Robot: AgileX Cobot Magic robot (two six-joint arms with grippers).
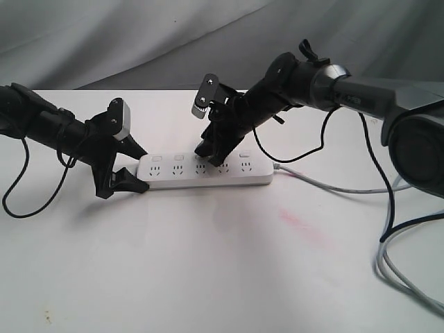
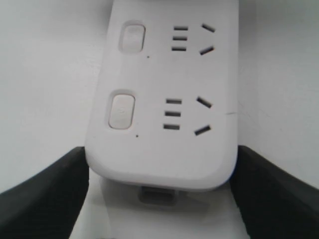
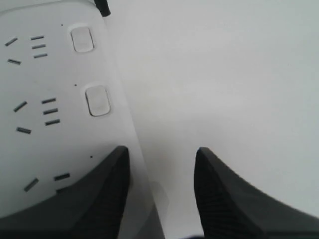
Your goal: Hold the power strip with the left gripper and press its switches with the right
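Note:
The white power strip point(image 1: 205, 171) lies flat on the white table, its grey cord point(image 1: 326, 184) running off to the right. My left gripper point(image 1: 137, 168) straddles the strip's left end, one black finger on each long side. In the left wrist view the power strip's rounded end point(image 2: 164, 89) sits between the fingers point(image 2: 50, 194), which touch both sides, with two switches point(image 2: 121, 110) showing. My right gripper point(image 1: 211, 158) is down on the strip's middle and hides the switches there. In the right wrist view the right gripper point(image 3: 162, 150) is open: one finger point(image 3: 107, 189) lies over the strip, the other over bare table. Two switches point(image 3: 97, 100) show beyond it.
Black and grey cables point(image 1: 399, 263) trail over the table at the right. A thin black cable point(image 1: 17, 201) loops under the left arm. A faint pink stain point(image 1: 298, 225) marks the table in front of the strip. Grey cloth hangs behind.

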